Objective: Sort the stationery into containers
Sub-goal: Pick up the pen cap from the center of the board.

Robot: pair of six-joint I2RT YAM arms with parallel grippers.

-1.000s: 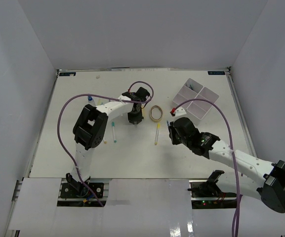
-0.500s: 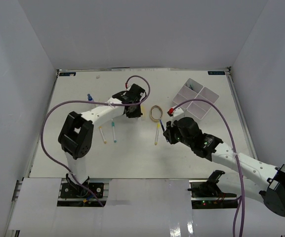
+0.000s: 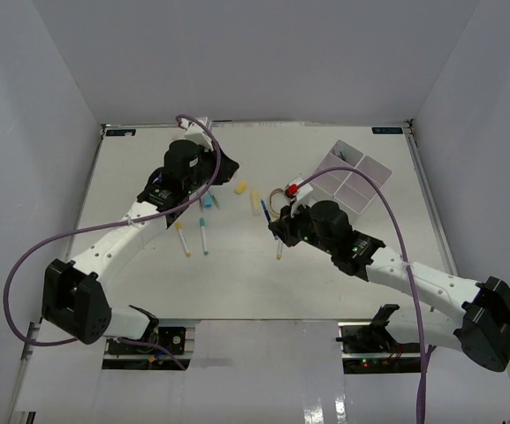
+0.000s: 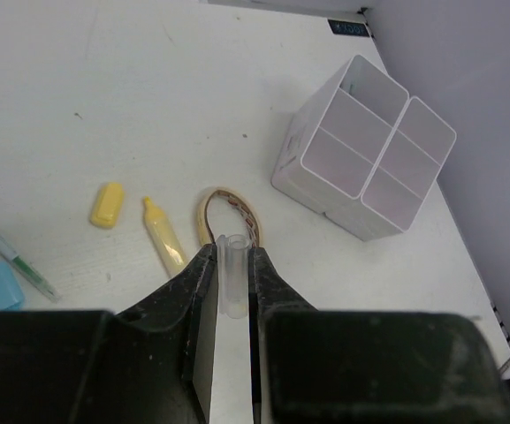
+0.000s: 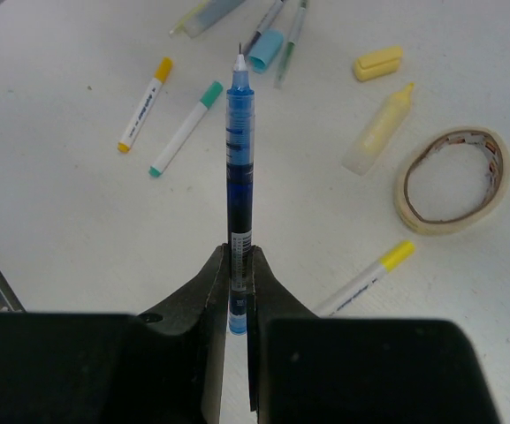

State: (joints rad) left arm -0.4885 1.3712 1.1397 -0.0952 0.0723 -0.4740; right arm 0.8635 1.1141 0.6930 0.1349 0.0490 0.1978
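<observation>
My left gripper (image 4: 232, 261) is shut on a short clear plastic tube (image 4: 232, 278), held above the table; in the top view it hangs at the back left (image 3: 205, 179). Past its tips lie a tan roll of masking tape, a yellow highlighter body (image 4: 163, 237) and a yellow cap (image 4: 107, 204). My right gripper (image 5: 239, 263) is shut on a blue pen (image 5: 239, 159) whose tip points away from it; in the top view it sits mid-table (image 3: 278, 226). The white six-compartment container (image 3: 350, 175) stands at the back right, apart from both grippers (image 4: 365, 150).
On the table lie a green-capped marker (image 5: 184, 129), a yellow-capped marker (image 5: 144, 104), another yellow-capped pen (image 5: 365, 278), a small blue block (image 5: 266, 50) and a green pen (image 4: 11, 256). White walls close in the table on three sides.
The left arm has swung back and to the left with the clear tube, uncovering the yellow cap and highlighter body. The right gripper has shifted left with the blue pen.
</observation>
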